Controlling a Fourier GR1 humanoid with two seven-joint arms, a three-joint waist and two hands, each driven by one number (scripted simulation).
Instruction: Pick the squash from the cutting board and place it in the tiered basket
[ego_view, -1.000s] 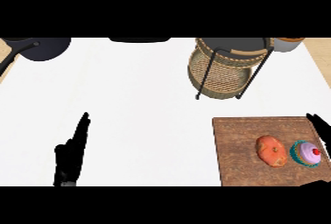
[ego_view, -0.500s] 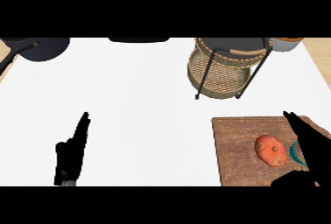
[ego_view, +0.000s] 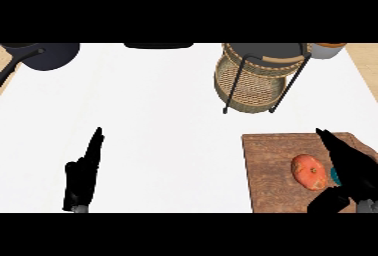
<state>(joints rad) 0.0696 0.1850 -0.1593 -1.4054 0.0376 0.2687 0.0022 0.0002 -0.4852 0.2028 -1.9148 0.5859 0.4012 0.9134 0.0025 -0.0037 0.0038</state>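
The squash (ego_view: 308, 171) is seen lying on the cutting board (ego_view: 273, 165), at the near right of the worktop (ego_view: 162, 125). Its long axis is set roughly away from the robot, tipped slightly to the left at the far end.

The right hand (ego_view: 353, 167) is held just beside it on its right. The fingers are stretched straight along the same line, the thumb is spread below the squash's near end, and nothing is grasped. Whether the fingers touch the squash cannot be told. A small teal thing (ego_view: 334, 176) is mostly hidden between hand and squash.

The left hand (ego_view: 81, 177) is rested open well apart at the near left, so the right hand is judged the nearer. A closing sweep leftward is called for. The tiered basket (ego_view: 255, 87) is found further off, slightly to the left.
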